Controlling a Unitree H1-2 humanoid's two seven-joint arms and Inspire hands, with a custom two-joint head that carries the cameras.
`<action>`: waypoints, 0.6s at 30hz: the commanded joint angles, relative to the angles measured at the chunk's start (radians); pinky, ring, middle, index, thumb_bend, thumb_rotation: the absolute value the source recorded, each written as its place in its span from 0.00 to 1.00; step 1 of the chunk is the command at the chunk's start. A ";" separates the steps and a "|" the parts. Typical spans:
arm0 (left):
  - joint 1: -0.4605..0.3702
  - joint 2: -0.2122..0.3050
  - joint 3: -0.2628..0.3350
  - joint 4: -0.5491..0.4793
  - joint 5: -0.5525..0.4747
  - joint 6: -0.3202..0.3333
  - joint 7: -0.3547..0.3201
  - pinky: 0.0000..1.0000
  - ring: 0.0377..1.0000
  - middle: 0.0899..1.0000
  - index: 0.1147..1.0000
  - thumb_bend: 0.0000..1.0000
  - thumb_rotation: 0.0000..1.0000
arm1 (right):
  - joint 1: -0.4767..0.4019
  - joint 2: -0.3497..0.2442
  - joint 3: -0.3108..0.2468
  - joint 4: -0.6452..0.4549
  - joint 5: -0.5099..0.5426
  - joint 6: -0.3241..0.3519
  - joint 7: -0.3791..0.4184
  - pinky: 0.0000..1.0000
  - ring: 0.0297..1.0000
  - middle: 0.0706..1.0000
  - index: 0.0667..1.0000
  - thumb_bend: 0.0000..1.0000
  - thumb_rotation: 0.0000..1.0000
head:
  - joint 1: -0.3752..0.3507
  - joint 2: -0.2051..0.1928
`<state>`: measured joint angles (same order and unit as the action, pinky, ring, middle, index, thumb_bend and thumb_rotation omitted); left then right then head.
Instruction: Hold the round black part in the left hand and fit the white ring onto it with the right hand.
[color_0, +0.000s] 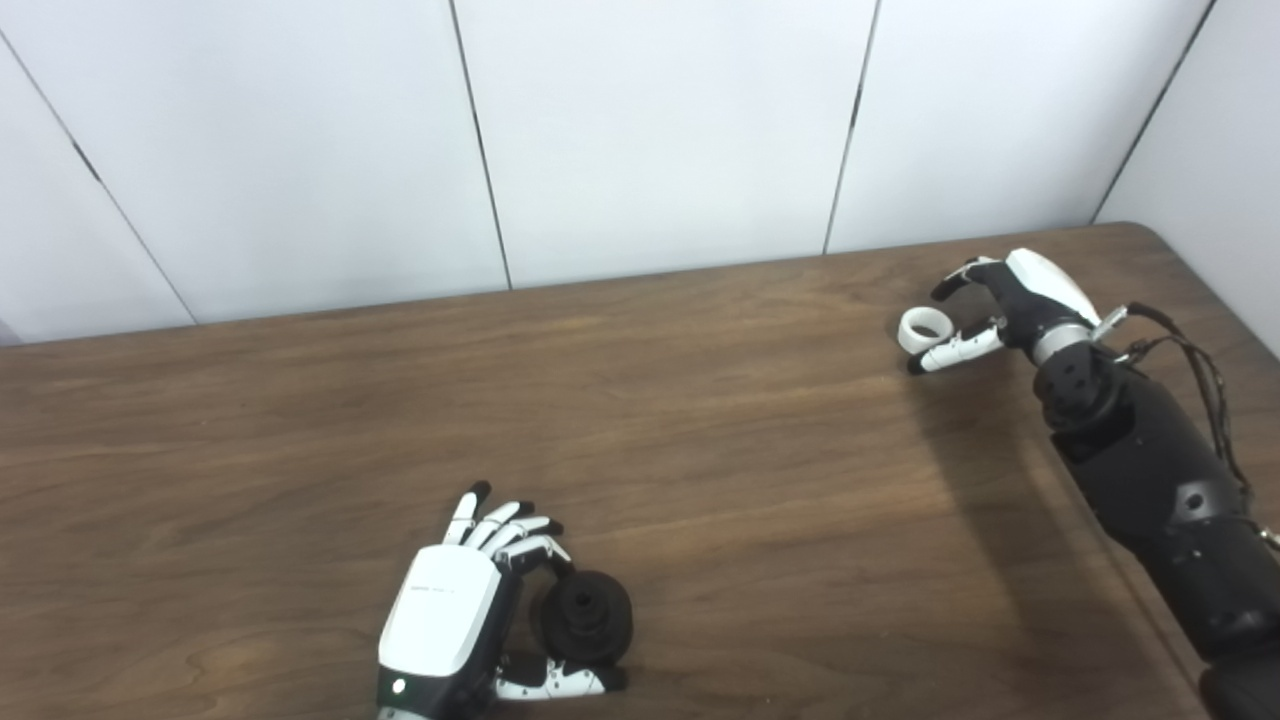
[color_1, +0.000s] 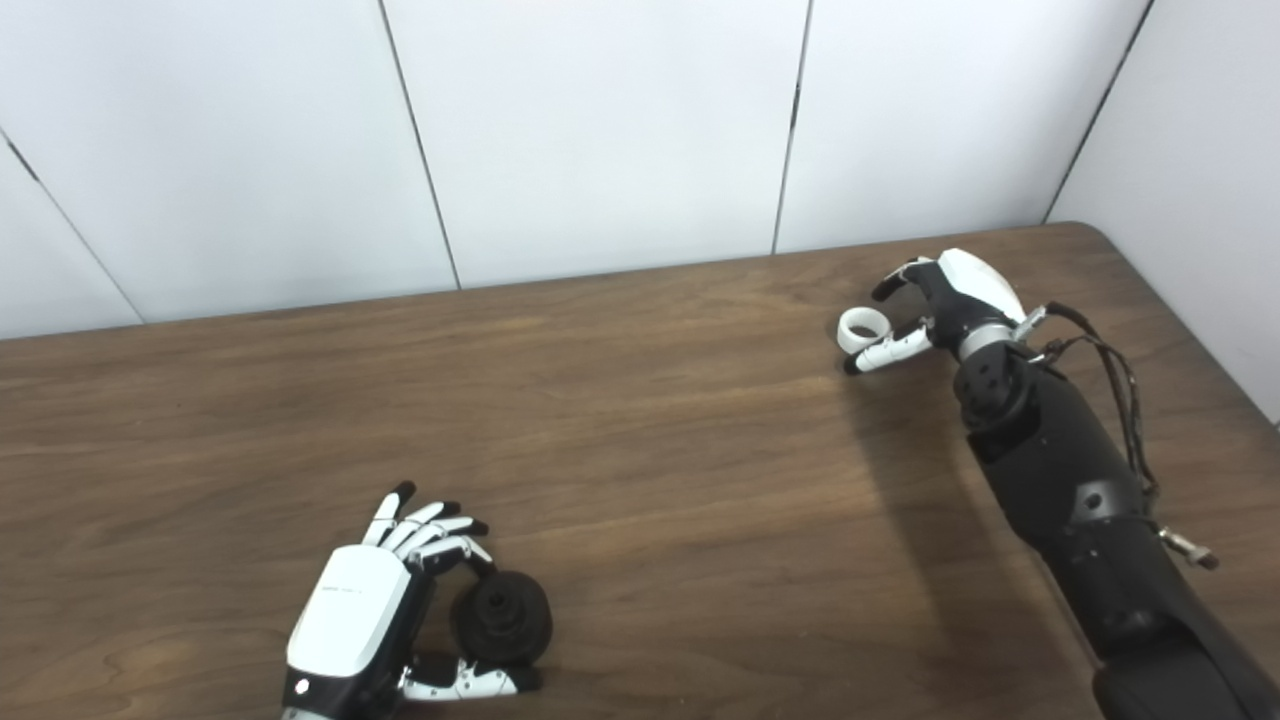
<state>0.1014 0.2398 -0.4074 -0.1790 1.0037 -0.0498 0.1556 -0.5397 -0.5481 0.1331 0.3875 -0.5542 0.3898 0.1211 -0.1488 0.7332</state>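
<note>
Dark brown wood grain runs across the wooden table (color_0: 700, 450), which meets a wall of plain white panels (color_0: 650, 130) at the back. At the near edge, the white-backed left hand (color_0: 455, 610) lies low over the table with its back turned up; its black-tipped fingers (color_0: 500, 525) fan forward and curl slightly, and its thumb (color_0: 560, 682) reaches out to the right along the table. The round black part (color_0: 587, 617), a stepped disc with a raised hub facing up, sits between the curled fingers and the thumb, touching both, so the hand is closed loosely around it. Whether the part is lifted or rests on the table cannot be told. Well apart, near the far right corner, the black right arm (color_0: 1150, 470) stretches forward with loose cables (color_0: 1200, 370) along its wrist. The right hand (color_0: 1005, 305) is bent leftward, the thumb below and a finger arched above, pinching the small white ring (color_0: 921, 328) at their tips, the ring's opening facing up.
</note>
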 joint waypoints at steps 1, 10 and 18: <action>0.023 0.004 -0.008 0.006 0.017 -0.005 -0.007 1.00 0.85 0.73 0.42 0.53 0.06 | -0.055 -0.038 -0.011 -0.024 0.001 -0.006 -0.008 1.00 1.00 0.92 0.66 0.86 0.22 | -0.001 0.001; 0.025 0.003 -0.009 0.006 0.024 -0.005 -0.003 1.00 0.85 0.73 0.42 0.53 0.06 | -0.057 -0.033 0.000 -0.026 -0.009 0.005 -0.003 1.00 0.99 0.91 0.65 0.87 0.24 | 0.001 0.004; 0.026 0.002 -0.009 0.006 0.027 -0.004 -0.003 1.00 0.85 0.73 0.42 0.53 0.06 | -0.061 -0.023 0.013 -0.029 -0.007 0.022 0.009 0.98 1.00 0.92 0.64 0.87 0.25 | 0.003 0.004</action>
<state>0.1043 0.2391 -0.4077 -0.1805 1.0121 -0.0501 0.1564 -0.5436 -0.5468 0.1519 0.3876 -0.5549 0.4158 0.1343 -0.1442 0.7363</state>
